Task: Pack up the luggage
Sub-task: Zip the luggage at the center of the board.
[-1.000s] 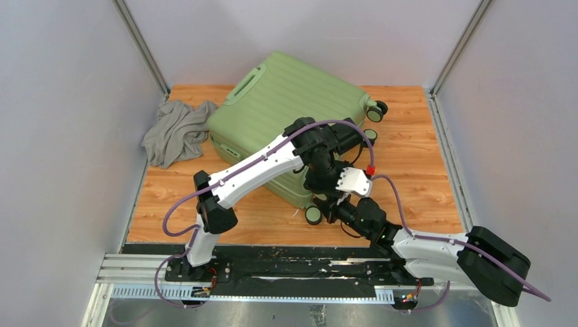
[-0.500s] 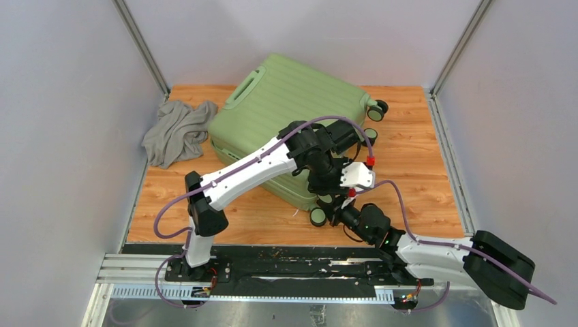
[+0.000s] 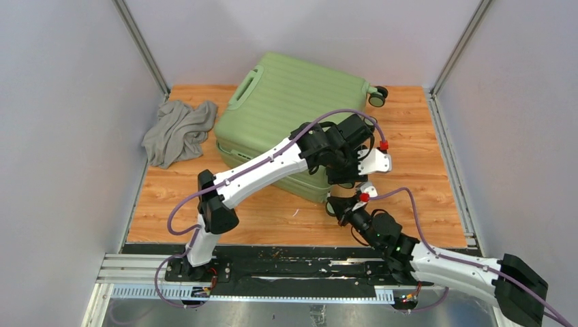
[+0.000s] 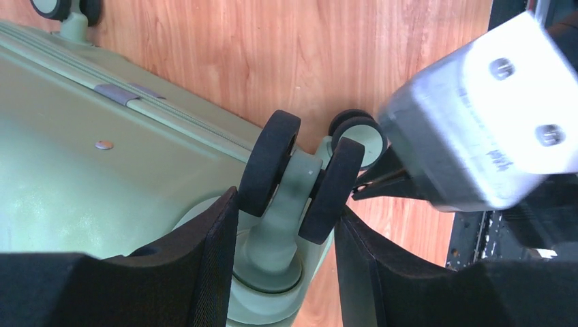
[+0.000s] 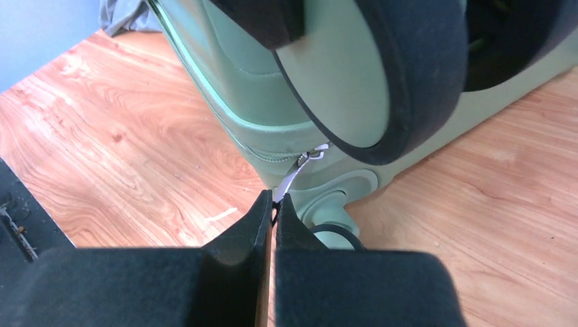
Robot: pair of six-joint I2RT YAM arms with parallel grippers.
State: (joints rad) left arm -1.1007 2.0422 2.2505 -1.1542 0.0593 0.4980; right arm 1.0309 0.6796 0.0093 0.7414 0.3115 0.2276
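Clamping the left hand (image 4: 285, 204) around a black-and-green twin wheel (image 4: 272, 163) at the near right corner of the large light-green ribbed hard-shell luggage (image 3: 293, 102), with jaws about half open and a black finger (image 4: 215, 259) pressing against each tyre. Pinching a small silver zipper pull (image 5: 292, 178) low on the shell's seam with the right hand (image 5: 274, 203), fingertips fully together. Resting the closed luggage slantwise across the middle and back of the orange-brown wooden surface (image 3: 170, 197), green handle pointing toward the far left, another wheel poking out at the far right. Sharing that surface with a crumpled grey cloth (image 3: 177, 129), just beside the luggage's left edge.
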